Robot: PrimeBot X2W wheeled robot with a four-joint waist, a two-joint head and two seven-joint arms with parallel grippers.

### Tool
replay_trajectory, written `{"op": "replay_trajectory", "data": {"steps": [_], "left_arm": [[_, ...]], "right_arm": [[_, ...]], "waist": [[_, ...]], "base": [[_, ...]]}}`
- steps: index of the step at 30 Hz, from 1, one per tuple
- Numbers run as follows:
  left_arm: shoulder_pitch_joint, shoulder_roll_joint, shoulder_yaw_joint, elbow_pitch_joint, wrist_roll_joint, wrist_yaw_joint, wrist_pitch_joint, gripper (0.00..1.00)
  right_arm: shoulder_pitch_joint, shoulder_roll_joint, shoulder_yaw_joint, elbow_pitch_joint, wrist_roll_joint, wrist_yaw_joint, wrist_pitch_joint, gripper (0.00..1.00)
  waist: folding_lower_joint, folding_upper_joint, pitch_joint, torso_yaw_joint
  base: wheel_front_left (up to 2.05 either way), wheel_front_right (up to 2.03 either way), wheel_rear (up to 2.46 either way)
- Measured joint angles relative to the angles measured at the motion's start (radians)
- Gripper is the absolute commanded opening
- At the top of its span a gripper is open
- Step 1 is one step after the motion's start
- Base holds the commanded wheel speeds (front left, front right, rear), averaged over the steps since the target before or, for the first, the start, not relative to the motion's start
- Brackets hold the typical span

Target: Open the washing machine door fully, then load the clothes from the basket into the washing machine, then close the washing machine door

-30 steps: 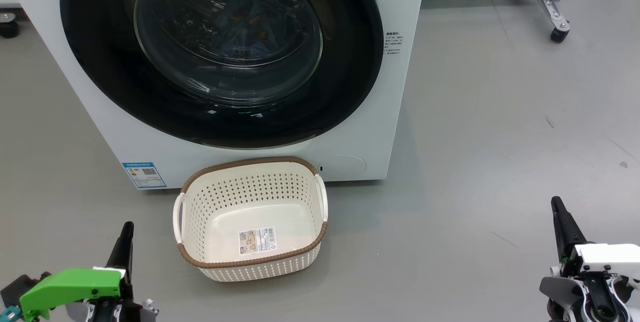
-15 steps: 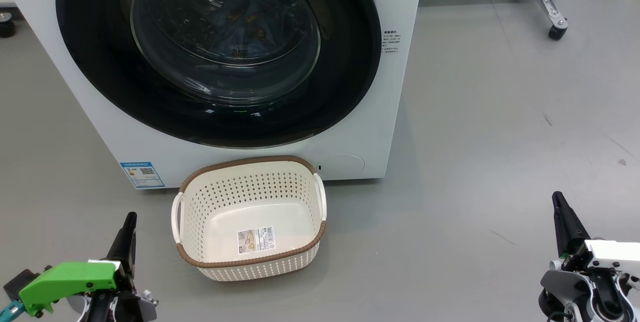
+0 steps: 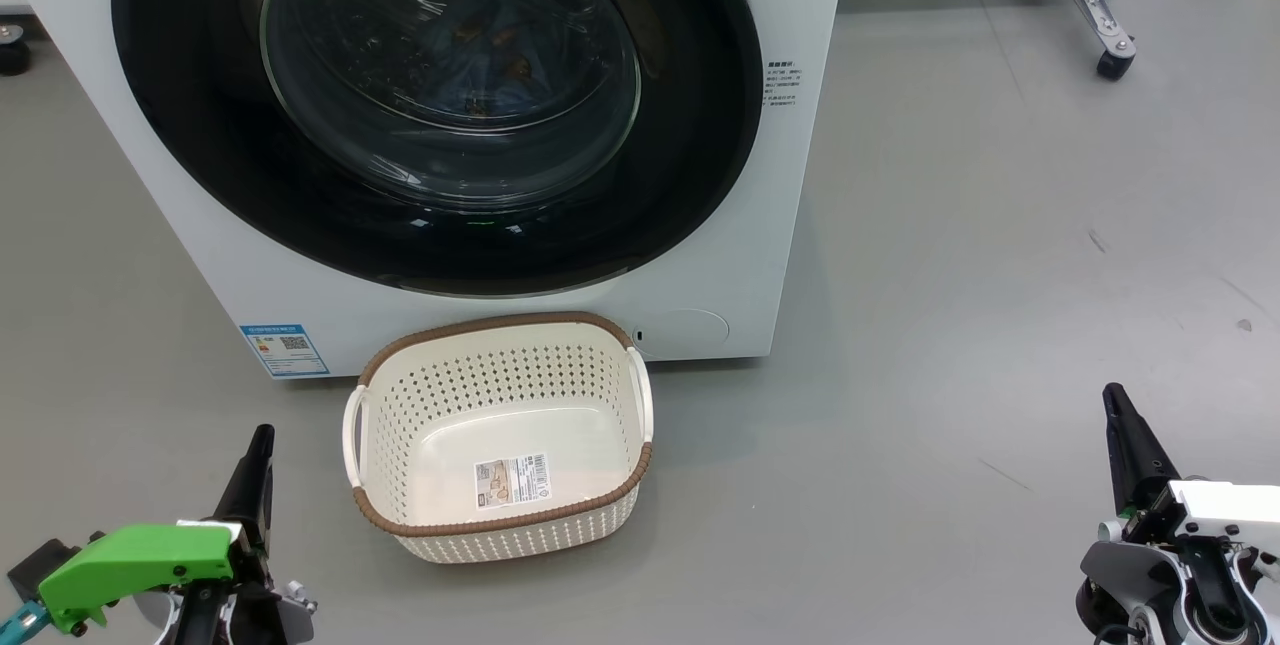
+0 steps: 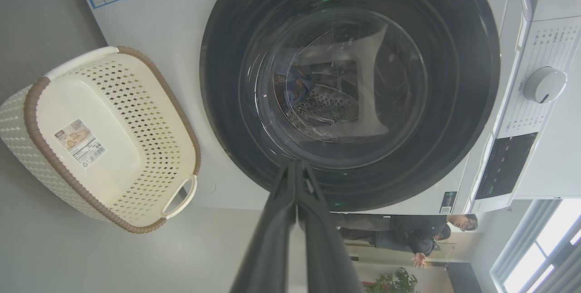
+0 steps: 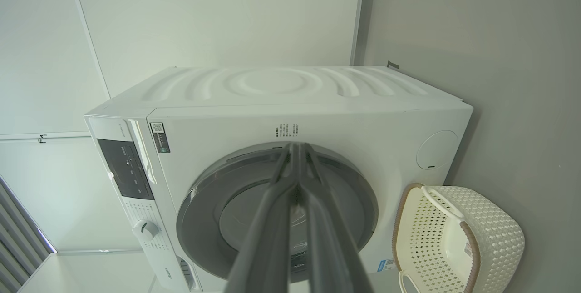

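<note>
Down at the lower left the left gripper hangs low over the grey floor. Its jaws are pressed together, holding nothing, with a green cover behind them. The left wrist view shows the same two dark fingers meeting at their tips.

Just ahead of those jaws a small blue label sits low on the front of the washing machine. A little to their right stands the basket, upright on the floor and up against the foot of the machine. Its cream bottom is bare around a barcode sticker.

Beyond the basket, roughly between the two sets of jaws and farther off, the washing machine door lies shut, its black rim flat against the white front. Through the glass bowl the clothes are inside the drum, blue with orange flecks.

At the far right the right gripper sits well apart from the basket. Its jaws are also closed tight on nothing, pointing toward the machine. Far beyond them a castor rests on the floor.
</note>
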Motion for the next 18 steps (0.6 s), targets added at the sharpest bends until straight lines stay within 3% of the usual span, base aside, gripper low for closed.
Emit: {"op": "replay_trajectory", "data": {"steps": [18], "left_arm": [[0.000, 0.000, -0.002, -0.001, 0.000, 0.000, -0.001, 0.00]], "right_arm": [[0.000, 0.000, 0.000, 0.000, 0.002, 0.000, 0.000, 0.00]], "waist": [[0.0000, 0.0000, 0.000, 0.000]], "base": [[0.00, 0.00, 0.00]]}}
